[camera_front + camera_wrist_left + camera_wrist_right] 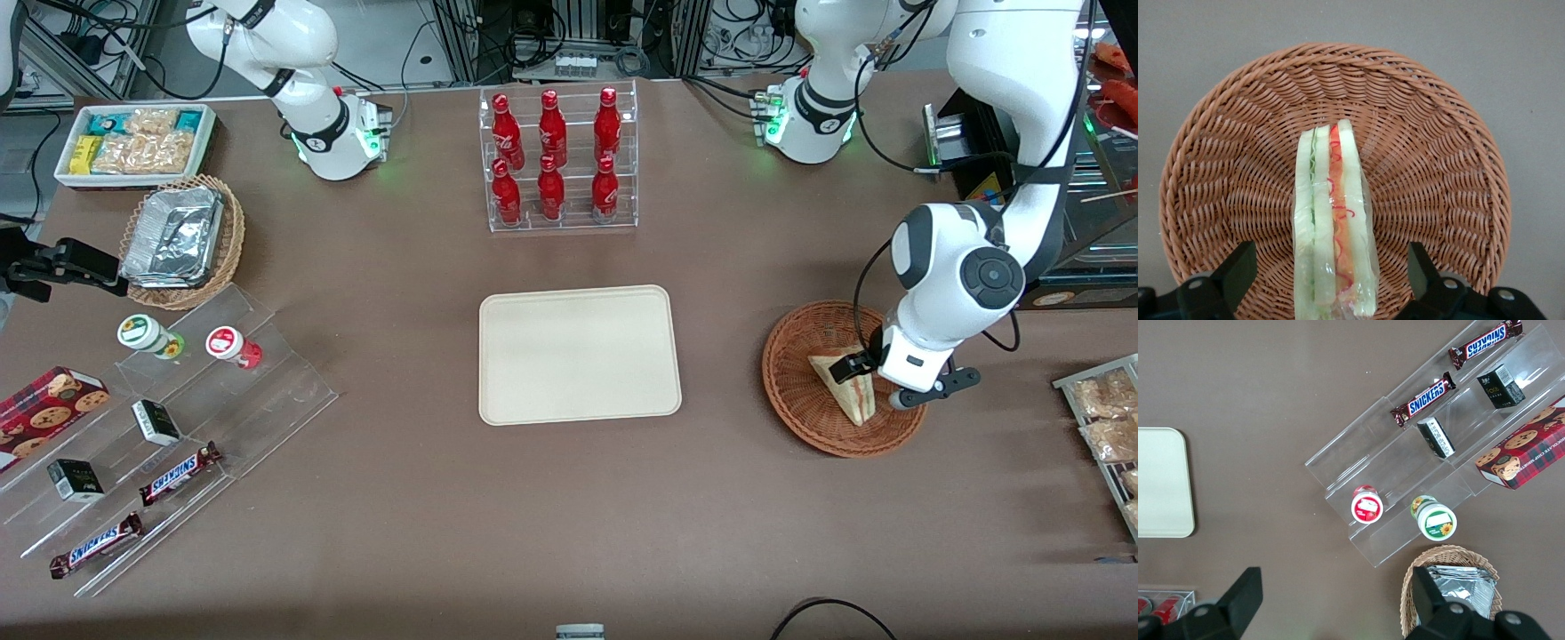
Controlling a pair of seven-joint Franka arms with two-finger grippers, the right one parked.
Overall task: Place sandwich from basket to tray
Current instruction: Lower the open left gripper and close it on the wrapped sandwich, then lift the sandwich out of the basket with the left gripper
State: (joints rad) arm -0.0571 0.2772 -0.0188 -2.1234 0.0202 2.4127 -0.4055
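The sandwich [845, 384] is a clear-wrapped cream wedge standing on edge in the reddish-brown wicker basket [786, 378], its red and green filling edge facing up. In the left wrist view the sandwich [1333, 227] runs between the two black fingers [1238, 270], with basket [1225, 160] weave showing in the gap on each side. My left gripper [867, 375] is low over the basket, open, still above the sandwich without touching it. The cream tray [578, 354] lies flat and bare at the table's middle, apart from the basket; its corner [1161, 483] shows in the right wrist view.
A clear rack of red bottles [556, 160] stands farther from the front camera than the tray. Toward the parked arm's end are acrylic steps [178, 418] with candy bars and cups, a tan basket of foil containers [182, 240] and a white snack bin [133, 142]. Snack packets [1102, 413] lie at the working arm's end.
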